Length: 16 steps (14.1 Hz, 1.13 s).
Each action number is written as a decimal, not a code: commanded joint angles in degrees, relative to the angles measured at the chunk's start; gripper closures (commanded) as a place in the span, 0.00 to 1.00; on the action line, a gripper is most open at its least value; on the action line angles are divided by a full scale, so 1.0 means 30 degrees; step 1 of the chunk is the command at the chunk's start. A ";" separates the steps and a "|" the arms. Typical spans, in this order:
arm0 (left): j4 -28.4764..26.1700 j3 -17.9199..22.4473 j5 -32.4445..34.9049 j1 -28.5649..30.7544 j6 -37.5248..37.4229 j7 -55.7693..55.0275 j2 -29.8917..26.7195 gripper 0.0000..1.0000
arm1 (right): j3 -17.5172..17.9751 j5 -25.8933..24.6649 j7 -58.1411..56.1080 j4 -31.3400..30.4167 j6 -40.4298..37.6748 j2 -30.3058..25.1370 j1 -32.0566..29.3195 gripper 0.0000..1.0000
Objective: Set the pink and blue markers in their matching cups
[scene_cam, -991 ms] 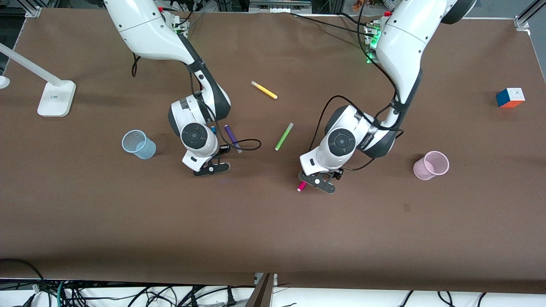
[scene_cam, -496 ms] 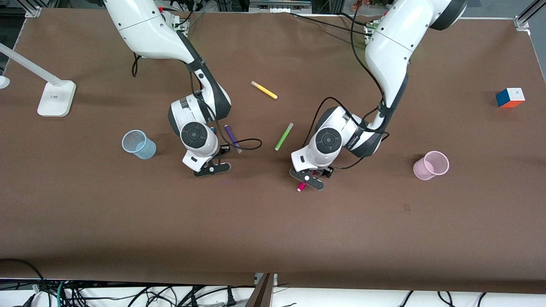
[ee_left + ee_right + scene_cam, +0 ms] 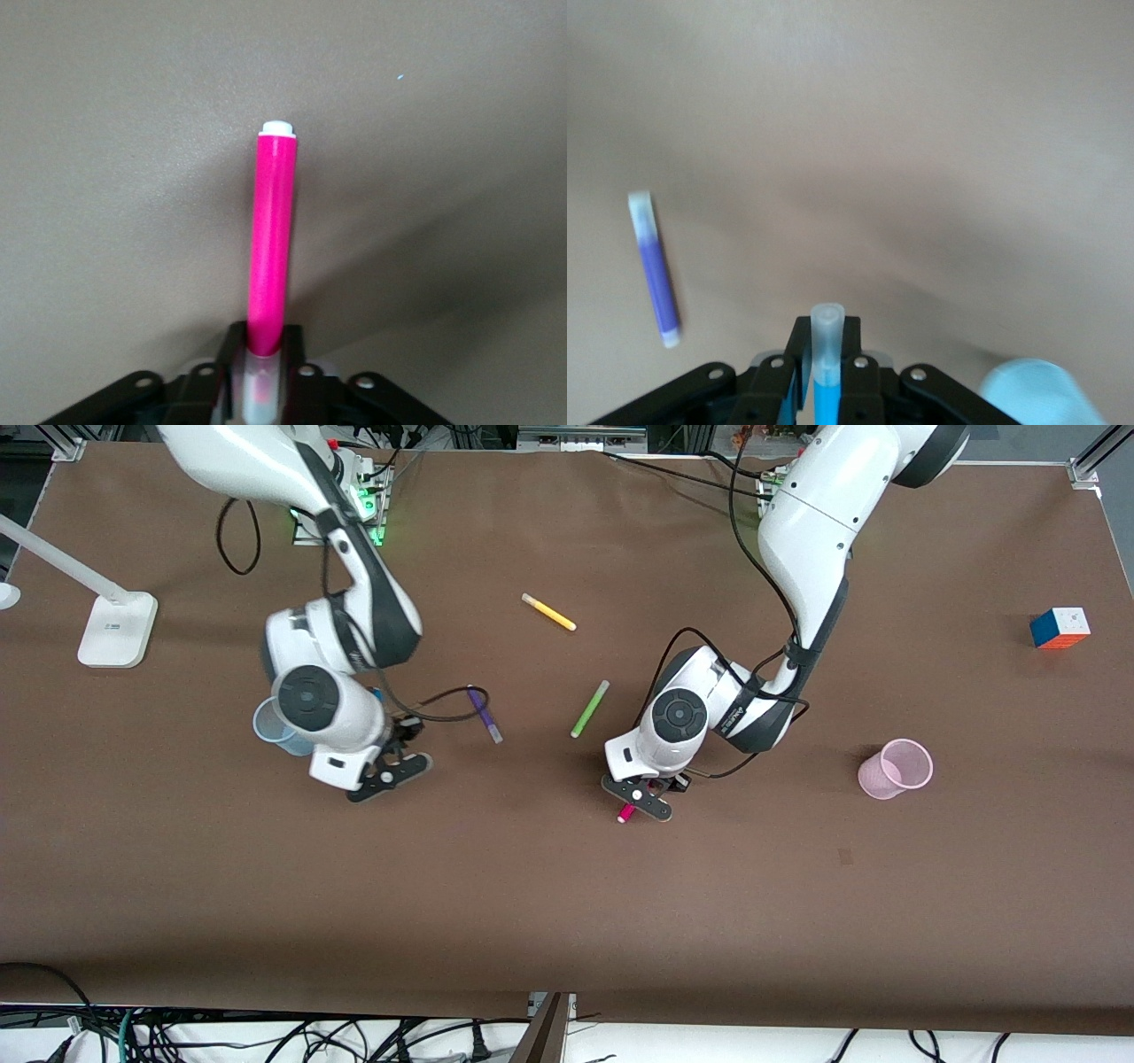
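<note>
My right gripper [image 3: 386, 771] is shut on the blue marker [image 3: 826, 372], gripping it by its pale cap. It hangs over the table beside the light blue cup [image 3: 268, 724], which my right wrist partly hides. The cup's base also shows in the right wrist view [image 3: 1032, 396]. My left gripper [image 3: 641, 801] is closing on the pink marker [image 3: 272, 239] at its cap end. The marker's magenta tip [image 3: 626, 812] pokes out over the middle of the table. The light pink cup [image 3: 896, 769] stands upright toward the left arm's end.
A purple pen [image 3: 484, 714], a lime-green pen [image 3: 589, 708] and a yellow pen [image 3: 548, 612] lie between the arms. The purple pen also shows in the right wrist view [image 3: 656, 270]. A colour cube [image 3: 1060, 628] and a white lamp base [image 3: 117, 629] sit at opposite ends.
My right arm has swung toward its own end of the table with the blue marker, up beside the blue cup. My left gripper lowered onto the pink marker and is now closing on it.
</note>
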 commanded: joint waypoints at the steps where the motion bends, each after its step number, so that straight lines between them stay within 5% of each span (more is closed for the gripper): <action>1: 0.0160 0.0239 0.0290 -0.0118 -0.0830 0.0197 -0.0515 1.00 | 0.0186 0.0263 -0.5460 -0.0319 -0.1639 -0.1163 -0.1406 1.00; 8: 0.0454 0.0414 0.0348 0.1929 -0.9728 0.0226 -0.3972 0.96 | -0.2797 0.6026 -1.9413 -0.0582 -0.3808 -0.1605 -0.2405 1.00; 12: 0.0775 0.0560 0.3536 0.3775 -1.4128 0.3468 -0.4268 0.99 | -0.3037 0.9573 -2.6881 -0.0759 -0.5215 -0.0787 -0.4686 1.00; 16: 0.1508 0.0737 0.6553 0.4628 -1.8580 0.4415 -0.4238 1.00 | -0.3037 1.1044 -3.0876 -0.0904 -0.6243 -0.0170 -0.6008 1.00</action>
